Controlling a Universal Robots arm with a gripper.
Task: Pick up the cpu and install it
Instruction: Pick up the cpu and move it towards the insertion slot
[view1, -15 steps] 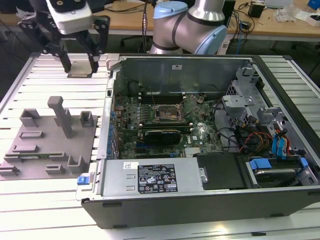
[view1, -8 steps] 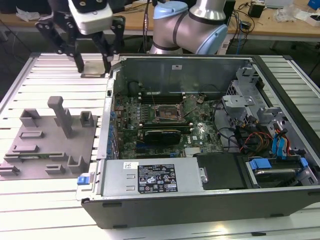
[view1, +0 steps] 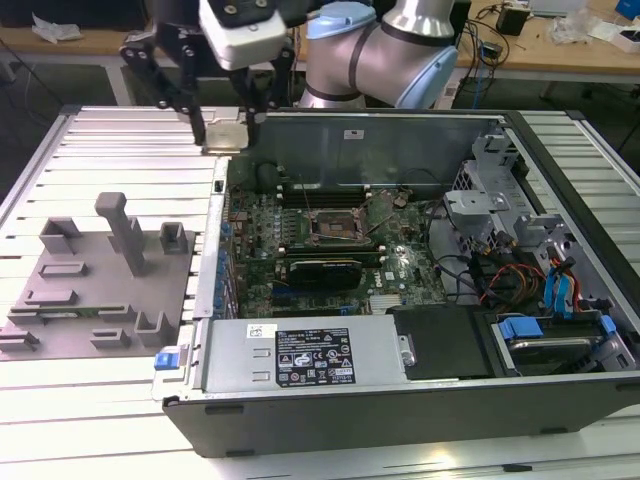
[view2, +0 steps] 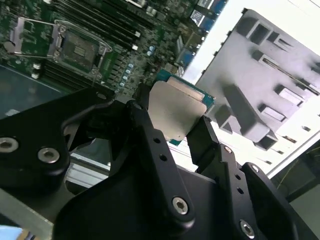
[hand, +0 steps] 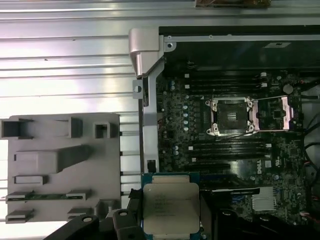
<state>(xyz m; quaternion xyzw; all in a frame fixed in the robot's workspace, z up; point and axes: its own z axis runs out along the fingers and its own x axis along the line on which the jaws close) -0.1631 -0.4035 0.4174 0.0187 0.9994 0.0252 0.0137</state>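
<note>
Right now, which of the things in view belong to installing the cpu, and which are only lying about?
Belong to the job:
small flat square silvery cpu, held in the black gripper
dark square metal-framed socket, open

Lying about:
grey plastic fixture tray
silver labelled power supply box
blue cables

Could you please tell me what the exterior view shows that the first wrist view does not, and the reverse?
The exterior view adds the pale joints of the robot arm, the labelled power supply and the drive bay with blue tabs. The first wrist view adds the silvery top of the cpu seen face-on, with its green rim. Both share the end effector shut on the cpu, the socket and the grey tray.
</note>
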